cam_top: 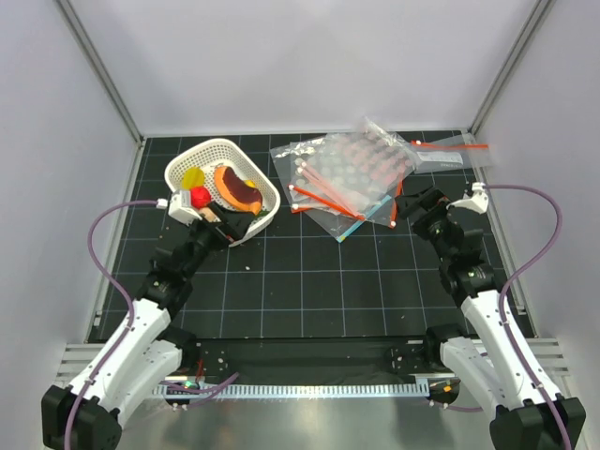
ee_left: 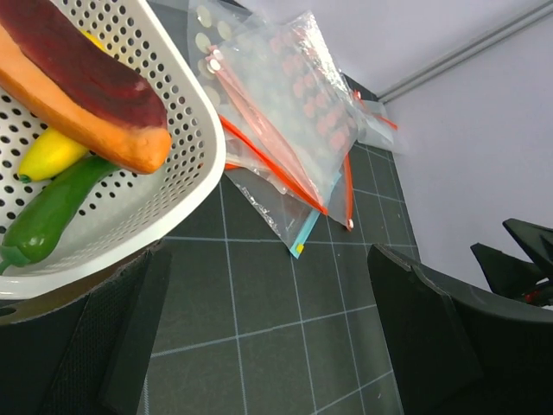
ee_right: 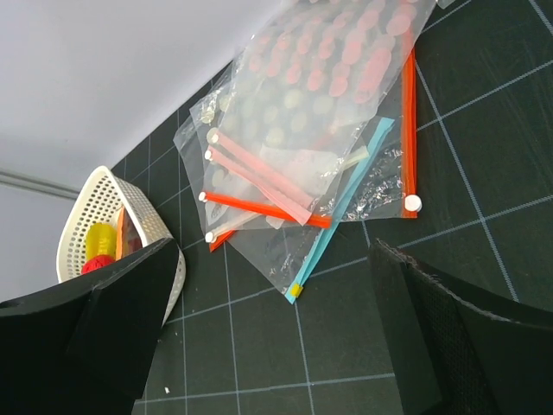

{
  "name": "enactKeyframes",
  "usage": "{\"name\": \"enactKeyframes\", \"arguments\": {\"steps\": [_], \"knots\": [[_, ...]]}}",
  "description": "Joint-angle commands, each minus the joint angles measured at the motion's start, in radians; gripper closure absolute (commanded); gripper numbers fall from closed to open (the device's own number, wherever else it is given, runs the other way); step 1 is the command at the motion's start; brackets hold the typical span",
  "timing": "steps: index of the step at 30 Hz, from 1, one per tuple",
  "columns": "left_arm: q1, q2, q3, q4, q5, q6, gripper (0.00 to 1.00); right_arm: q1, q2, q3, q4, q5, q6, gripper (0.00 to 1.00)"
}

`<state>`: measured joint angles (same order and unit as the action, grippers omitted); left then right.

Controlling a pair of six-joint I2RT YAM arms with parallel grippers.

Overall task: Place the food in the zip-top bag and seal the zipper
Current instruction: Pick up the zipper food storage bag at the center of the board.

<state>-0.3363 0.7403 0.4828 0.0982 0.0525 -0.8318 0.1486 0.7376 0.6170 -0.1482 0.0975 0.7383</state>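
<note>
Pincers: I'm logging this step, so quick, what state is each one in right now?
Left pincer: open, holding nothing.
Right pincer: open, holding nothing.

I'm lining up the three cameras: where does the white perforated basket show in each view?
Top external: white perforated basket left of centre, upper half.
Left wrist: basket fills the upper left corner.
Right wrist: basket at the left edge, middle height.
Shared landmark: pile of clear bags, right of it in all three.

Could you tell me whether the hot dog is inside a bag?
No, the hot dog lies in the white basket.
</note>
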Motion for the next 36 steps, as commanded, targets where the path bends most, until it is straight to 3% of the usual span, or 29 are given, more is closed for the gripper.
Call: {"name": "enactKeyframes", "arguments": {"steps": [1, 4, 5, 7, 13, 15, 24, 36], "knots": [[-0.006, -0.028, 0.040, 0.032, -0.019, 0.031, 0.00, -0.001, 0.005, 0.015, 0.055, -0.007, -0.034, 0.00], [-0.006, -0.044, 0.040, 0.020, -0.028, 0.039, 0.00, 0.000, 0.048, 0.027, 0.100, -0.074, -0.111, 0.02], [-0.006, -0.051, 0.040, 0.017, -0.032, 0.040, 0.01, 0.003, 0.092, 0.035, 0.113, -0.178, -0.135, 0.04], [-0.006, -0.061, 0.037, 0.014, -0.034, 0.046, 0.00, 0.022, 0.163, 0.082, 0.131, -0.214, -0.200, 0.13], [-0.006, -0.101, 0.027, 0.009, -0.077, 0.057, 0.00, 0.253, 0.445, 0.233, 0.142, -0.102, -0.437, 0.15], [-0.007, -0.102, 0.027, 0.006, -0.080, 0.057, 0.00, 0.287, 0.570, 0.280, 0.138, -0.050, -0.529, 0.21], [-0.006, -0.122, 0.022, 0.001, -0.080, 0.040, 0.00, 0.313, 0.873, 0.558, 0.053, 0.022, -0.775, 0.41], [-0.006, -0.147, 0.022, 0.006, -0.063, 0.023, 0.00, 0.325, 1.173, 0.799, -0.021, 0.041, -0.936, 0.49]]}}
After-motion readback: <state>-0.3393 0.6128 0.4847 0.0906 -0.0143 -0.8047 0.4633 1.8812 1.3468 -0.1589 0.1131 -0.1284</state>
